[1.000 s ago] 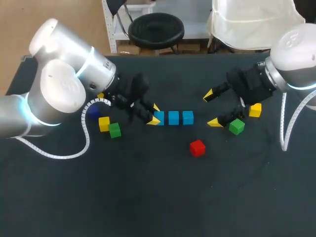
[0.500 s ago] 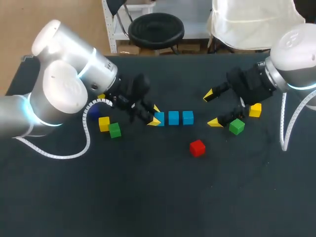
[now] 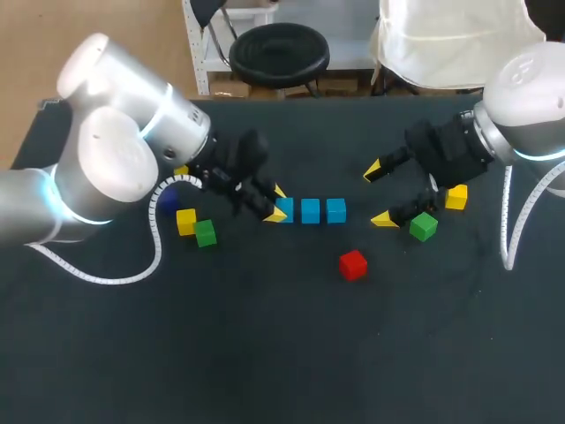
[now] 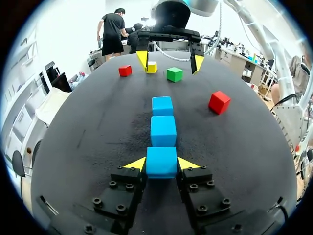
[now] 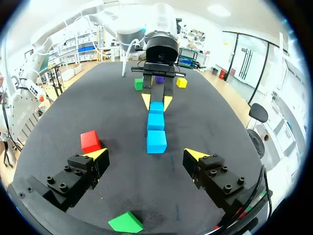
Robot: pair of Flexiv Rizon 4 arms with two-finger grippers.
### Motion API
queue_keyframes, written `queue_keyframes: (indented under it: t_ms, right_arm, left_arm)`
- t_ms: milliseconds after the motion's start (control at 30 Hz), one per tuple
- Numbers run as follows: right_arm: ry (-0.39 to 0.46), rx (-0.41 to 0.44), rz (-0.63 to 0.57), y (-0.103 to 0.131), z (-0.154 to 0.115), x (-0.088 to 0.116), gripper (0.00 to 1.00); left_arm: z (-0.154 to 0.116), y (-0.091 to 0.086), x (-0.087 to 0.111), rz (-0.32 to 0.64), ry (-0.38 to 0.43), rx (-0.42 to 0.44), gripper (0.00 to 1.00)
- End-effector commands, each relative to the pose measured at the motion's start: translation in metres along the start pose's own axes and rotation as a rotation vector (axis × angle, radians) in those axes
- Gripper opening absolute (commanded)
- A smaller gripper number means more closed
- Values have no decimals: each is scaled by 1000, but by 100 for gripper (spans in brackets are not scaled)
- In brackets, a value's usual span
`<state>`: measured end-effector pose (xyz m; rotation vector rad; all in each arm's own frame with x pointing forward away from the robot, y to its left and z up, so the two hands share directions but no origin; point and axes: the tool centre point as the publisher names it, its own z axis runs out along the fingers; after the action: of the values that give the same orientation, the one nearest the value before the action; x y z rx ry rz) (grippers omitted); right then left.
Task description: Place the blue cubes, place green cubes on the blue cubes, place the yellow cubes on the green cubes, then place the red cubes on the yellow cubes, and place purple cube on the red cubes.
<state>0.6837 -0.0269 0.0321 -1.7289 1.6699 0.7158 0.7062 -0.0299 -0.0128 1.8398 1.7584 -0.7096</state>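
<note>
- left gripper (image 4: 161, 165): fingers narrow, pads flush on both sides of the left blue cube (image 4: 161, 159), which sits flat on the table (image 3: 265, 353)
- that cube is the left end of a straight left-to-right row, with the middle blue cube (image 4: 163, 130) just beside it and the right blue cube (image 4: 163, 105) just beside that
- right gripper (image 3: 378, 194): fingers spread wide with nothing between them, parked just right of the row, facing it and apart from the right blue cube
- right green cube (image 3: 424, 226): just right of the right gripper's near finger
- right yellow cube (image 3: 455, 197): a bit farther right and back, close under the right arm
- near red cube (image 3: 353, 264): on the near side of the row, near its right end, apart from it
- far red cube (image 4: 125, 70): on the far side of the right gripper, visible only in the left wrist view
- left yellow cube (image 3: 185, 221) and left green cube (image 3: 206, 233): side by side, left of the left gripper on the near side
- purple cube (image 5: 160, 79): behind the left gripper, under the left arm
- far-left yellow cube (image 5: 182, 82): just on the far side of the purple cube
</note>
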Motion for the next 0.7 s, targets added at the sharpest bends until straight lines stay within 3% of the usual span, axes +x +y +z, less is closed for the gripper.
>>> queue_keyframes:
  t_ms: [33,700]
  right_arm:
    - [-2,0,-1,0,0,0,100]
    - [-2,0,-1,0,0,0,100]
  left_arm:
    - [4,4,3,-6,10,8,0]
    - [-4,-1,-1,-4,2,0,0]
